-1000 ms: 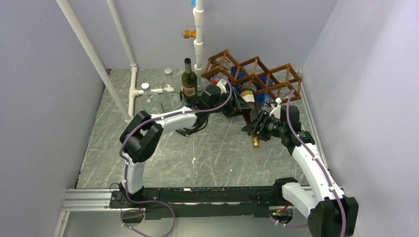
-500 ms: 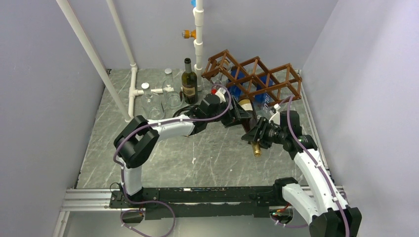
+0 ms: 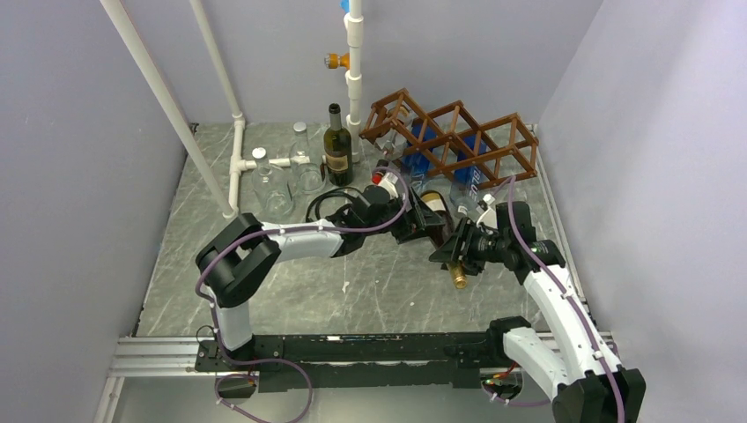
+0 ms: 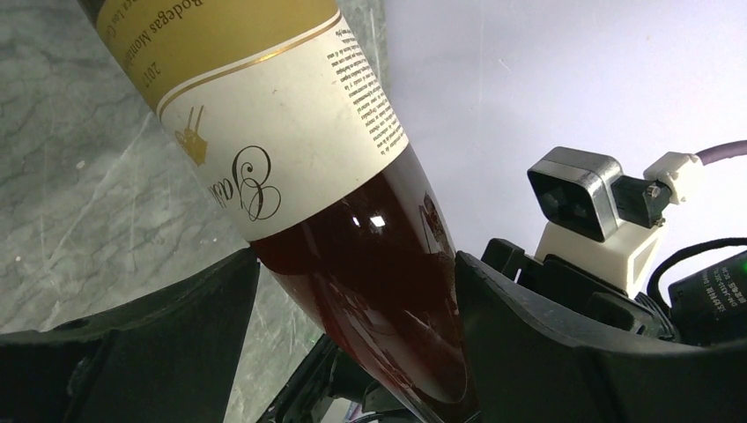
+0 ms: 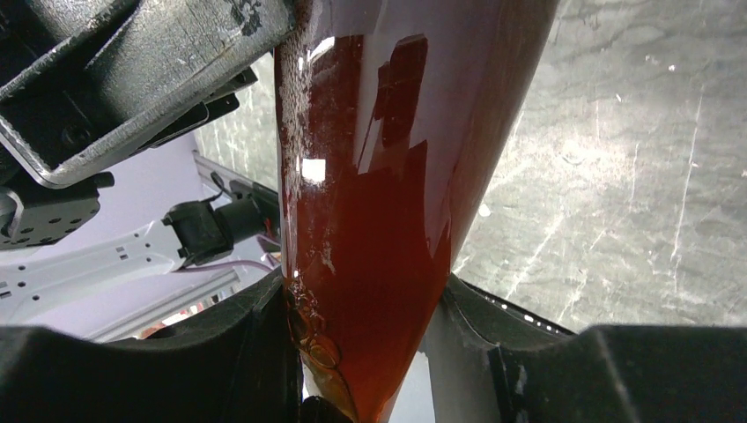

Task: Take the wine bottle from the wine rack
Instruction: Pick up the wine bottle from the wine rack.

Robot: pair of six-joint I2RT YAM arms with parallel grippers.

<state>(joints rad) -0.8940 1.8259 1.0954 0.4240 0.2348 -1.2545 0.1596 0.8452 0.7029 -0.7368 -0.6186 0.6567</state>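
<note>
Right wrist view: right hand (image 5: pixel 361 304) clamps wine bottle (image 5: pixel 370 176); left hand (image 4: pixel 357 282) straddles it, hold unclear; draw axially clear of wine rack (image 3: pixel 458 132).

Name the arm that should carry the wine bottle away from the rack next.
Right. The right tool is clamped on the wine bottle near its neck, both fingers pressed against the glass. The left tool only flanks the bottle's body; whether it grips is unclear.
</note>
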